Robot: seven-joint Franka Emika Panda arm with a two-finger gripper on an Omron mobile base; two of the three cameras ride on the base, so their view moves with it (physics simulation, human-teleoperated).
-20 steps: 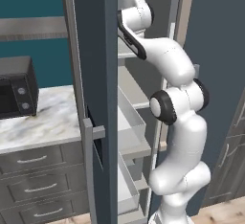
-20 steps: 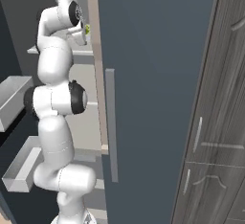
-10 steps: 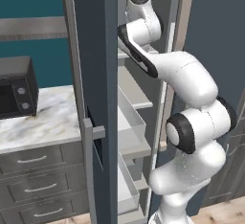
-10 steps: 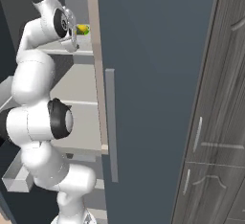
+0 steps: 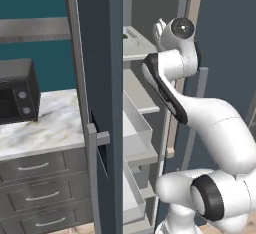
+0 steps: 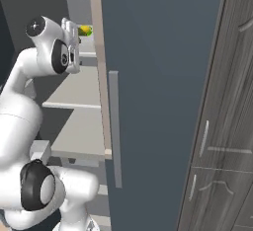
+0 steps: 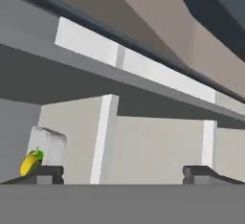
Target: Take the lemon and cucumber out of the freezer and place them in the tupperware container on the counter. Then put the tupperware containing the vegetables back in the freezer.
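Freezer (image 5: 97, 53) stands open beside the counter (image 5: 40, 128) and microwave (image 5: 17, 90); its door (image 6: 158, 77) blocks part of the left view. Gripper (image 7: 122, 173), fingers spread, holds nothing. Lemon (image 6: 85, 29) lies on the top shelf; the green beside it is probably the cucumber.

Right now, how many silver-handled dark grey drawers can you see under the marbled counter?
3, stacked under the white-and-grey marbled counter: top drawer, middle drawer, bottom drawer. The open freezer door may hide more.
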